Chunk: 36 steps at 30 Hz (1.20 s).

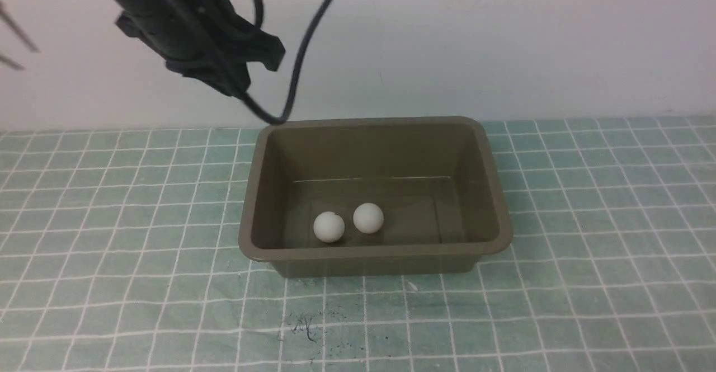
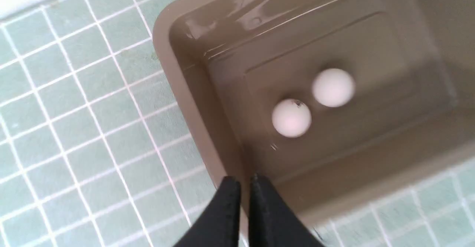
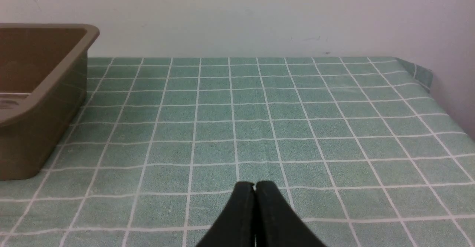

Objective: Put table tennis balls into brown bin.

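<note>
Two white table tennis balls lie side by side on the floor of the brown bin (image 1: 254, 204): one (image 1: 329, 227) with a small dark mark on top, the other (image 1: 368, 217) plain. The left wrist view shows the same marked ball (image 2: 291, 117) and plain ball (image 2: 333, 87) inside the bin (image 2: 174, 65). My left gripper (image 2: 245, 182) is shut and empty, high above the bin's rim. Its arm (image 1: 190, 31) is blurred at the upper left of the front view. My right gripper (image 3: 254, 184) is shut and empty, well above the cloth beside the bin (image 3: 44, 102).
A green checked cloth (image 1: 112, 221) covers the table, with a white wall (image 1: 503, 36) right behind the bin. A black cable (image 1: 299, 59) hangs from the left arm towards the bin's far left corner. The cloth's edge (image 3: 423, 76) shows by the wall.
</note>
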### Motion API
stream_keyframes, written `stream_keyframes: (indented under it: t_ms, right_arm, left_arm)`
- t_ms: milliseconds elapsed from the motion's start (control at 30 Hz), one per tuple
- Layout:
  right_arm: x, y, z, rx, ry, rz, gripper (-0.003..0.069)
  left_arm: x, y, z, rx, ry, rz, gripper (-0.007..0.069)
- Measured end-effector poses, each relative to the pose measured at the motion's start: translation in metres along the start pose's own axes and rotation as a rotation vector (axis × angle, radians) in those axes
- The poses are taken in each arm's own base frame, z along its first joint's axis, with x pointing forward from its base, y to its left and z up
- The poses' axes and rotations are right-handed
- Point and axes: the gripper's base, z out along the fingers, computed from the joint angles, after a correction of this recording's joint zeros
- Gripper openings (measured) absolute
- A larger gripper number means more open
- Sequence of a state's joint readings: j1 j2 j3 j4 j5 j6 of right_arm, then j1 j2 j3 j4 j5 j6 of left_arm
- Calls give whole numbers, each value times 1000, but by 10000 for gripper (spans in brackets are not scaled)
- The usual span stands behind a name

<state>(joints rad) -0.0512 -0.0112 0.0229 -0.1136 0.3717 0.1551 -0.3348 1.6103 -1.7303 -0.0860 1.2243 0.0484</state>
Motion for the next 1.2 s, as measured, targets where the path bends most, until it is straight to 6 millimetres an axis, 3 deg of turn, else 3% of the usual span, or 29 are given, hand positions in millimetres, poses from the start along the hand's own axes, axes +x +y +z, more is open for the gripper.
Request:
stream_keyframes:
  t_ms: [167,300,500,867,967,1033,1067,1200]
  right_arm:
    - [0,0,0,0,0,0,-9]
    - [0,0,0,0,0,0,-9]
    - [0,0,0,0,0,0,-9]
    - [0,0,0,0,0,0,-9]
    - [0,0,0,0,0,0,-9]
    - [0,0,0,0,0,0,-9]
    - [0,0,0,0,0,0,-9]
    - [0,0,0,0,0,0,-9]
  left_arm:
    - [51,-19,-54,52,-176,17,-5]
    - [95,-22,-66,80,-308,-8,-5]
    - [159,-23,-79,100,-373,-23,-5]
    - [229,-18,-140,31,-638,37,-5]
    - [242,-14,-140,-23,-687,48,-5]
    - [264,-7,-123,-92,-756,33,-5]
    - [264,-6,-120,-98,-752,31,-5]
    - [314,4,-60,-243,-873,-66,-5]
